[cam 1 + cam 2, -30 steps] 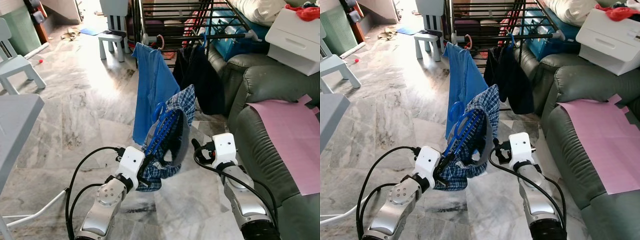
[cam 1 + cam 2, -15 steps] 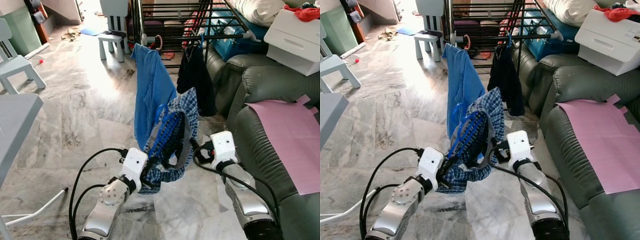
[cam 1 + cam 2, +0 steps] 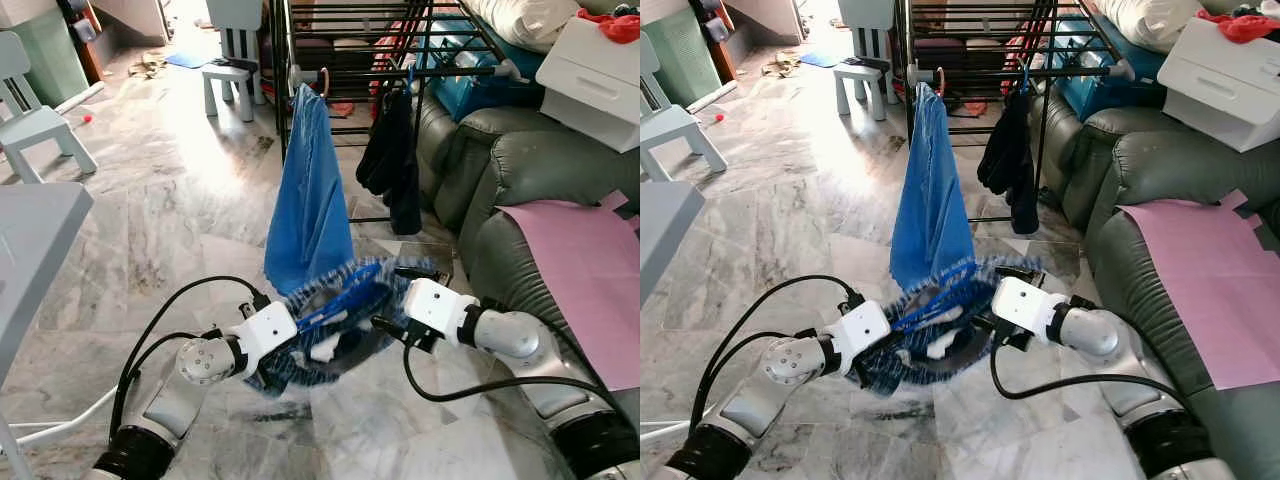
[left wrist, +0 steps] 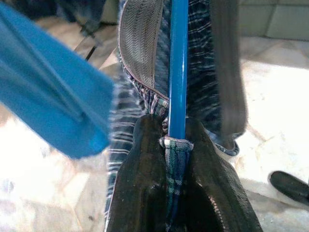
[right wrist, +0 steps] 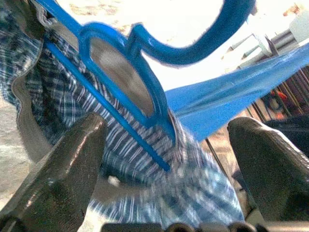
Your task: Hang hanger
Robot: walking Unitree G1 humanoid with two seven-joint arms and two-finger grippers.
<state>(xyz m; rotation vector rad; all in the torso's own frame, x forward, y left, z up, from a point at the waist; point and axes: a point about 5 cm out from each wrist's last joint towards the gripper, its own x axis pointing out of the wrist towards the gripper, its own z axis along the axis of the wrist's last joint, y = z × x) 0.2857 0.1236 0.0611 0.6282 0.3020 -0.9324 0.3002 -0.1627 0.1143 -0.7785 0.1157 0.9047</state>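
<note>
Lower centre of frame: your left gripper [image 4: 176, 145] is clenched on the blue hanger [image 3: 335, 308] carrying plaid shorts [image 3: 300, 365]; your right gripper [image 5: 169, 159] is spread wide beside it.

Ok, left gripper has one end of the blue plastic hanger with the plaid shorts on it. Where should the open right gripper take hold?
Probably the thick neck just below the hook of the blue plastic hanger. It lies almost flat and bare above the plaid shorts, straight ahead of the right gripper, between its open fingers. The left gripper is shut on the hanger's far end, so come in from the robot's right.
</note>
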